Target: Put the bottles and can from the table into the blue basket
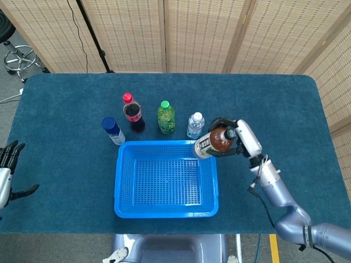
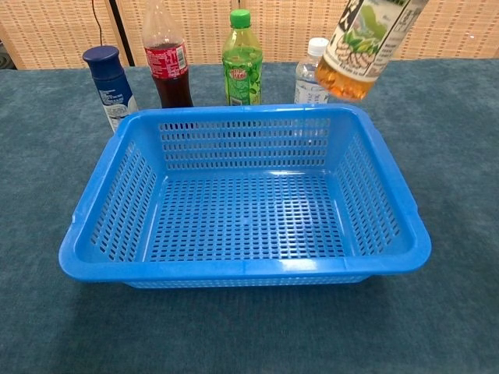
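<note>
Right hand [image 1: 240, 139] grips the tea bottle [image 1: 212, 143] tilted above the blue basket [image 1: 125, 181] near its far right corner; blue can [image 1: 112, 130], cola, green and water bottles stand just behind the basket; left hand [image 1: 6, 164] spread, well left of basket

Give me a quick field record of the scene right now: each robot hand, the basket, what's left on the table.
right robot hand: holds tea bottle, tilted, lifted over the basket's far right corner
left robot hand: open, at the table's left edge
blue basket: nothing inside
behind the basket, standing: blue can, red-capped cola bottle, green bottle, water bottle
</note>
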